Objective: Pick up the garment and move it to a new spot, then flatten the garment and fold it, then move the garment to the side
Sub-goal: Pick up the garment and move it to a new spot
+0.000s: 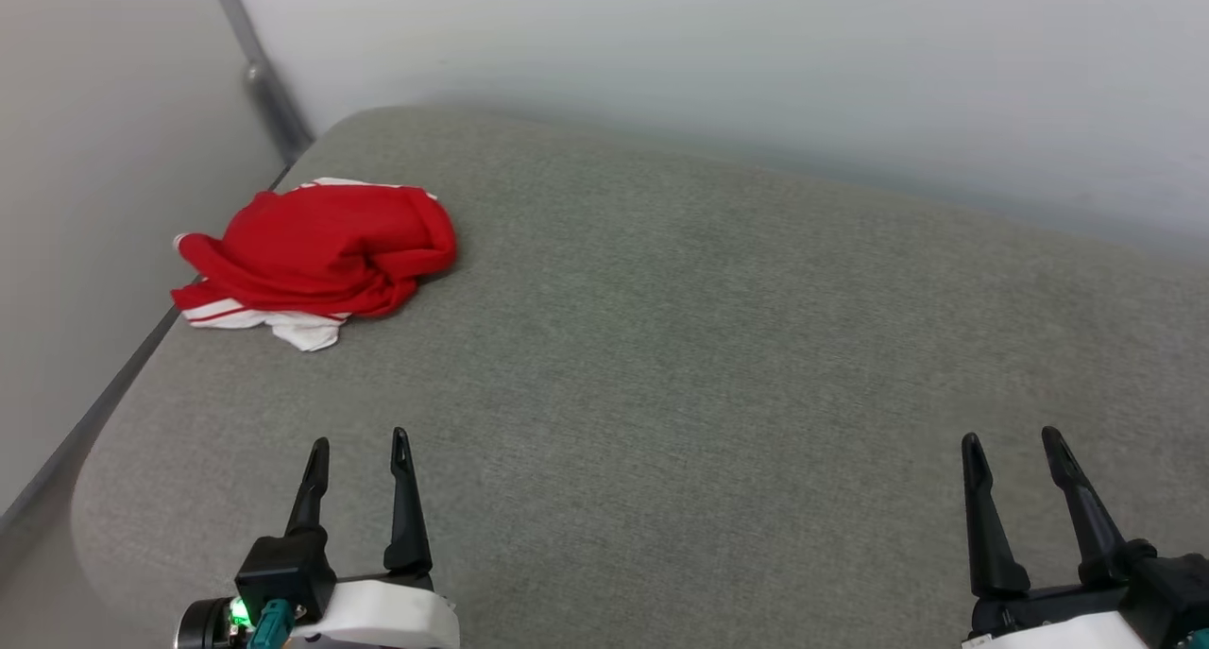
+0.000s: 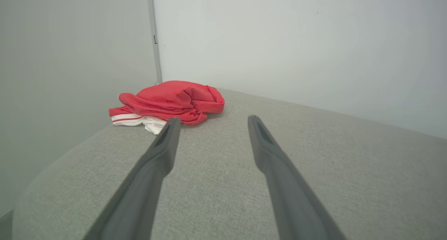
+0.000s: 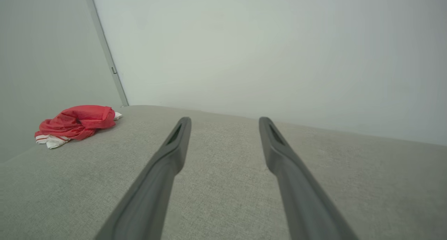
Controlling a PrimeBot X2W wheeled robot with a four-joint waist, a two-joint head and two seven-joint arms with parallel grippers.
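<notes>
The crumpled red jersey lies far-left on the grey cushion, straight ahead of the nearer, empty, spread-fingered left gripper; the right gripper gapes empty too.

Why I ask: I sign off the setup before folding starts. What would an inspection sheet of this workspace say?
Surface: grey fabric cushion, rounded near-left corner.
Job's things: red shirt with white striped trim, crumpled in a heap near the far left corner; not yet flattened.
Clutter: nothing seen.
Grippers: left gripper and right gripper both open, holding nothing, well short of the shirt.
Cables: teal plug at the left wrist; no loose cable seen.
Surroundings: pale walls behind and left; grey strip in their corner.
</notes>
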